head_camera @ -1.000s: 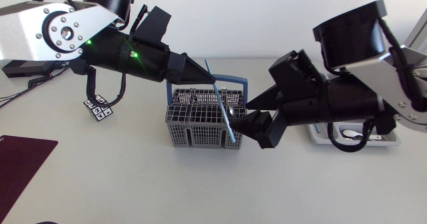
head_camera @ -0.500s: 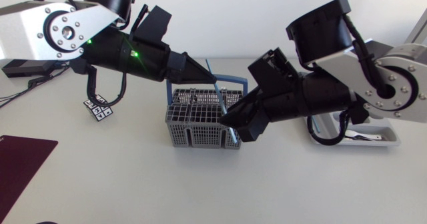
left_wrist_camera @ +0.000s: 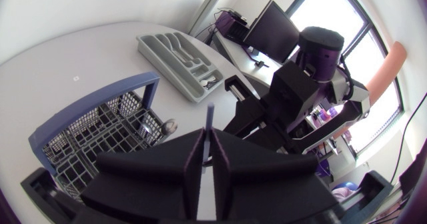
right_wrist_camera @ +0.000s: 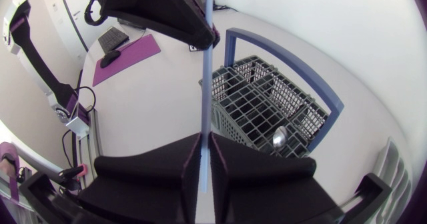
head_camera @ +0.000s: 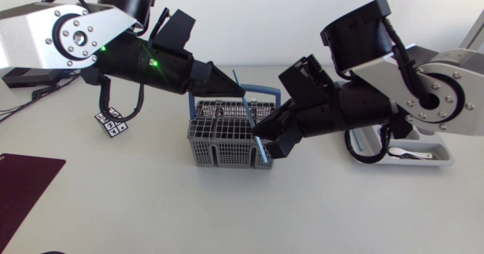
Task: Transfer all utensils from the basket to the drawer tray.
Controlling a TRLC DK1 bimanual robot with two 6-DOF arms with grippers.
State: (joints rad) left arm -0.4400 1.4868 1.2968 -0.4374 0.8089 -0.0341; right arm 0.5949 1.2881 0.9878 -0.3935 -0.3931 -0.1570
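Observation:
A thin blue utensil (head_camera: 253,121) stands slanted above the grey wire basket (head_camera: 215,150) with its blue handle. My left gripper (head_camera: 242,93) is shut on the utensil's upper part; between its fingers the blue shaft (left_wrist_camera: 209,121) pokes out. My right gripper (head_camera: 264,135) is shut on the lower part, and the shaft (right_wrist_camera: 207,71) runs from it up to the left gripper (right_wrist_camera: 208,34). A metal spoon (right_wrist_camera: 279,137) lies inside the basket (right_wrist_camera: 267,101). The grey drawer tray (head_camera: 442,162) sits at the right, with a utensil (head_camera: 403,153) in it.
A small black-and-white marker cube (head_camera: 111,123) lies left of the basket. A dark purple mat (head_camera: 23,190) covers the front left corner. The drawer tray (left_wrist_camera: 175,54) lies beyond the basket (left_wrist_camera: 93,134) in the left wrist view.
My right arm swung left over the basket and its fingers closed on the lower part of the blue utensil. The left arm kept its hold and place.

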